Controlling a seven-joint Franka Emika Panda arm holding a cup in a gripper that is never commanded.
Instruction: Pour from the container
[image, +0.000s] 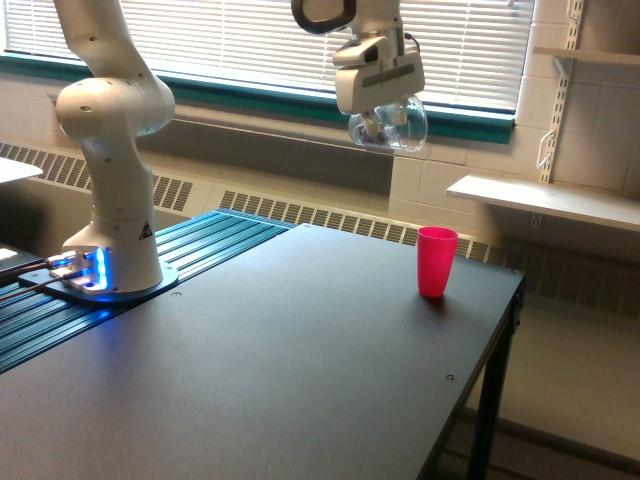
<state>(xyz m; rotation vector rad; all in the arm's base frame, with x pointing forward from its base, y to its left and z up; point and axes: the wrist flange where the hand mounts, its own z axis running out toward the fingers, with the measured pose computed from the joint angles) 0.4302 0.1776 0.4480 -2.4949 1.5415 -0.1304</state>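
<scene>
The clear plastic container (392, 126) hangs high in the exterior view, in front of the window blinds, with something dark and small inside its lower part. My gripper (378, 112) is shut on it from above and behind. It sits well above the table and to the exterior view's left of the pink cup (436, 260). That cup stands upright on the black table (280, 360) near the far right corner.
The white arm base (112, 200) with its blue light stands at the table's left on a ribbed blue strip. A white wall shelf (545, 200) juts out behind the table at the right. The table's right edge drops off just past the pink cup.
</scene>
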